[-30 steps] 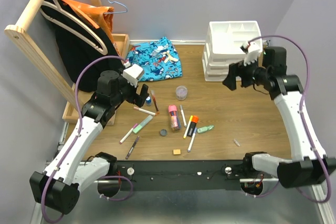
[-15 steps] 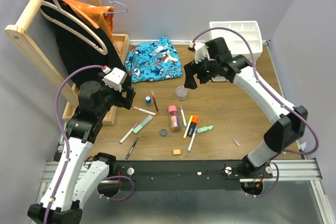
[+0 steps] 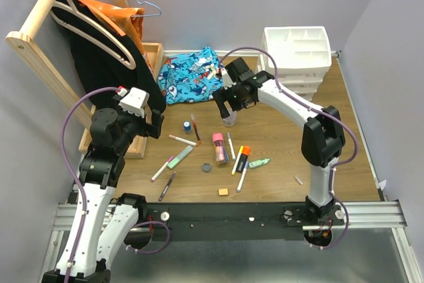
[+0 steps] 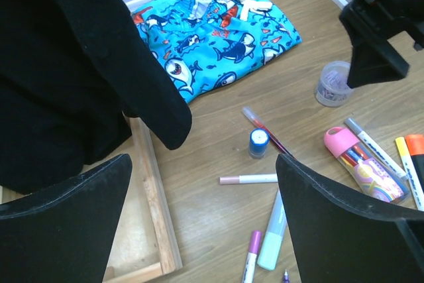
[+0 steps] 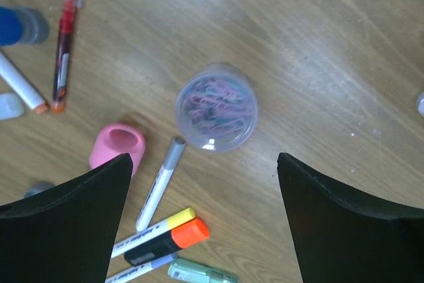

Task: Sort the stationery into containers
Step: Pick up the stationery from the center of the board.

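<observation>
The stationery lies scattered mid-table: a pink glitter tube point(image 3: 218, 148), an orange highlighter point(image 3: 242, 158), a mint highlighter point(image 3: 180, 157), white pens and a tan eraser cube point(image 3: 223, 192). My right gripper point(image 3: 227, 104) hovers open just above a small clear jar point(image 3: 229, 118). In the right wrist view the jar point(image 5: 216, 106), full of paper clips, sits between and just ahead of the open gripper point(image 5: 204, 157). My left gripper point(image 3: 158, 126) is open and empty point(image 4: 204, 160) high above the table beside the black garment. The containers top the white organiser point(image 3: 298, 51) at the back right.
A blue patterned cloth point(image 3: 195, 77) lies at the back. A wooden tray point(image 4: 159, 210) and a black garment point(image 4: 66, 64) on a wooden rack point(image 3: 40, 51) crowd the left side. A small blue-capped bottle point(image 4: 258, 142) stands near the left gripper.
The right arm swung from beside the organiser leftward and down to above the jar. The left arm drew back to the left. Both grippers stayed open.
</observation>
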